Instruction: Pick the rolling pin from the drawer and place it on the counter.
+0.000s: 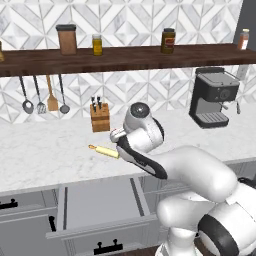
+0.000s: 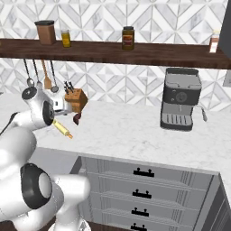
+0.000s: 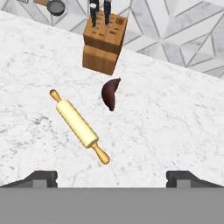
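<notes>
The rolling pin [image 3: 78,124] lies flat on the white marble counter [image 3: 175,122], slanted, with both orange-tan handles free. It also appears as a pale-yellow bar [image 1: 105,151] beside my arm and as a small one [image 2: 62,129] below my hand. My gripper [image 3: 112,177] hovers above the counter just short of the pin, open, its fingertips [image 3: 43,177] far apart with nothing between them. The wide grey drawer [image 1: 100,200] stands pulled out below the counter edge, its flat floor bare.
A dark red-brown curved object [image 3: 110,93] lies close beyond the pin. The wooden knife block [image 3: 105,41] stands behind it by the wall. A coffee machine [image 1: 215,97] sits at the right. Utensils hang under the brown shelf [image 1: 125,55].
</notes>
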Robot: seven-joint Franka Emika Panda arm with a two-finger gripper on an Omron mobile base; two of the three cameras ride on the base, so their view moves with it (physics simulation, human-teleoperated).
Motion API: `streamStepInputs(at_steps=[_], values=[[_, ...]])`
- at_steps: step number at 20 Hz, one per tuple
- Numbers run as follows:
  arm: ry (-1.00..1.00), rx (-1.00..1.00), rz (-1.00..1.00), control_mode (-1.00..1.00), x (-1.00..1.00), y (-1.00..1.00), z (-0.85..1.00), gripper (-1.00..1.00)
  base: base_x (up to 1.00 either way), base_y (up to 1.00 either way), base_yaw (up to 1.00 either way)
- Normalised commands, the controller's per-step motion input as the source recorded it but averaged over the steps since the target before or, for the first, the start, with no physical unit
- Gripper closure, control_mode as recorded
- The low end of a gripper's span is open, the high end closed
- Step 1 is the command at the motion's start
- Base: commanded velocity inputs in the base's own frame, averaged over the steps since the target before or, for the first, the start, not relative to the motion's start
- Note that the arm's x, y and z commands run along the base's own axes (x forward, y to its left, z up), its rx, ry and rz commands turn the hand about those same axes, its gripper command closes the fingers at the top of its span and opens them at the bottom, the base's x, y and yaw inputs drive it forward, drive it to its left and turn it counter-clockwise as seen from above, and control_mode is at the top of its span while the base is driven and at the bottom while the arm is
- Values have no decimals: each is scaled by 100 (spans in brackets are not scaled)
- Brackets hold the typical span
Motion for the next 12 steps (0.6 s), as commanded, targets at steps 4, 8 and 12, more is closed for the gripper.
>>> streamStepInputs(at_steps=[4, 8, 12], values=[[-1, 3, -1, -100, -80, -17, 40, -100, 0, 0, 0], [0, 0, 1, -100, -73, -1, 3, -100, 0, 0, 0], [0, 0, 2, -100, -8, -10, -1, -100, 0, 0, 0]])
